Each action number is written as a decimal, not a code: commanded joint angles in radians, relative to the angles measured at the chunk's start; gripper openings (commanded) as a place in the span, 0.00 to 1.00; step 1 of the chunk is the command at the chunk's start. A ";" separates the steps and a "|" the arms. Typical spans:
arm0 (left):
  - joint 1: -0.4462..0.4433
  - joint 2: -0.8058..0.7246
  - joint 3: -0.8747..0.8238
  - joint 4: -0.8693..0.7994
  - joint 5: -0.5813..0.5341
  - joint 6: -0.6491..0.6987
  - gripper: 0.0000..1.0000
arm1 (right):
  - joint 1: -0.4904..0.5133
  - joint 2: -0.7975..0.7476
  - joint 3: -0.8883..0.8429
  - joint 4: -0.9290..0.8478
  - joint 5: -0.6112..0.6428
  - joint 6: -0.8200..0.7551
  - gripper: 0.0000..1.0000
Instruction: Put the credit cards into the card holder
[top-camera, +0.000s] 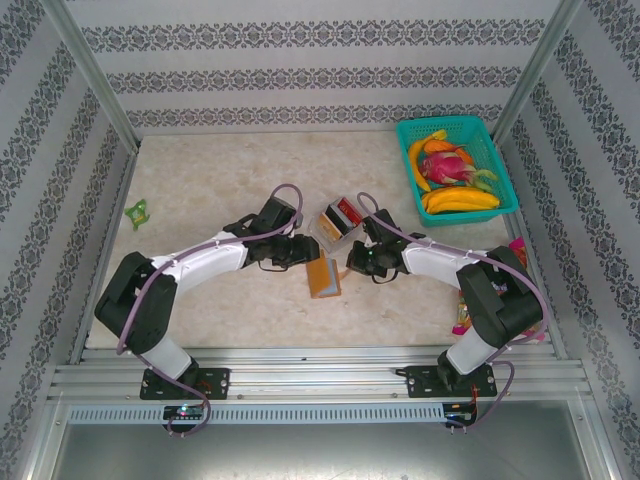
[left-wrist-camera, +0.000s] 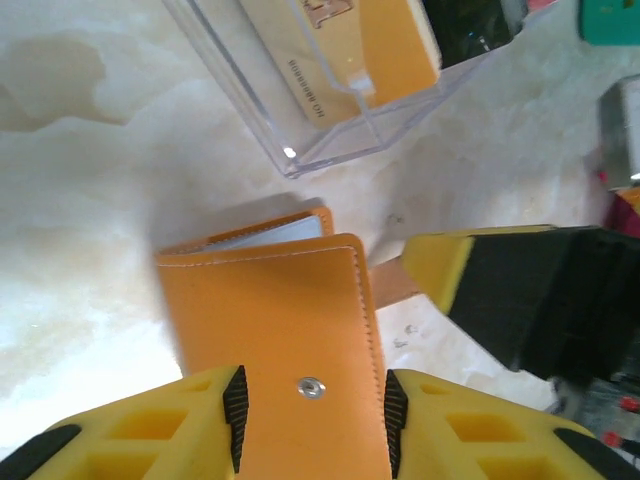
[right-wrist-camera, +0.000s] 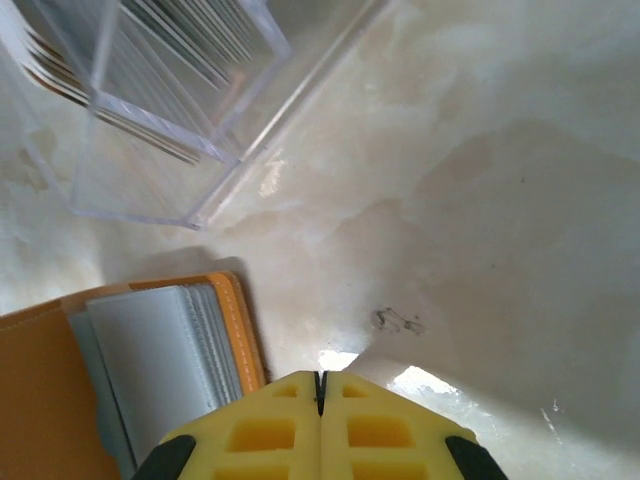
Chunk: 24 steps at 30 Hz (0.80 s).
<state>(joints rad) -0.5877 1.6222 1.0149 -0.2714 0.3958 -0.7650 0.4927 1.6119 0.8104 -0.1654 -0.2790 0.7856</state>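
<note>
The orange-tan card holder (top-camera: 322, 278) lies on the table between my two grippers. In the left wrist view its flap with a metal snap (left-wrist-camera: 270, 320) lies under and between the pads of my left gripper (left-wrist-camera: 312, 405), which stands open astride it. My right gripper (right-wrist-camera: 320, 385) is shut on the holder's thin strap, just right of the holder's grey inner sleeves (right-wrist-camera: 150, 350). Its yellow and black finger (left-wrist-camera: 520, 290) shows beside the holder. The credit cards (left-wrist-camera: 360, 50) stand in a clear plastic box (top-camera: 338, 222) just beyond the holder; their edges (right-wrist-camera: 190, 60) show through its wall.
A teal basket (top-camera: 455, 165) of fruit sits at the back right. A small green object (top-camera: 137, 211) lies at the left edge, and bright packets (top-camera: 462, 315) lie by the right arm. Patterned walls close in the table on three sides.
</note>
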 joint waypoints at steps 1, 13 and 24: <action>0.003 0.034 0.003 -0.098 -0.054 0.047 0.38 | -0.008 0.000 0.032 -0.028 -0.015 -0.017 0.02; -0.013 0.074 -0.048 -0.022 0.007 0.002 0.34 | -0.008 -0.004 0.031 -0.043 -0.009 -0.019 0.02; -0.050 0.145 -0.062 0.070 -0.009 -0.060 0.38 | -0.004 -0.024 0.006 -0.023 -0.026 -0.013 0.04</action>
<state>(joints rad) -0.6201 1.7416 0.9550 -0.2455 0.3916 -0.7959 0.4927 1.6115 0.8249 -0.1902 -0.2836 0.7792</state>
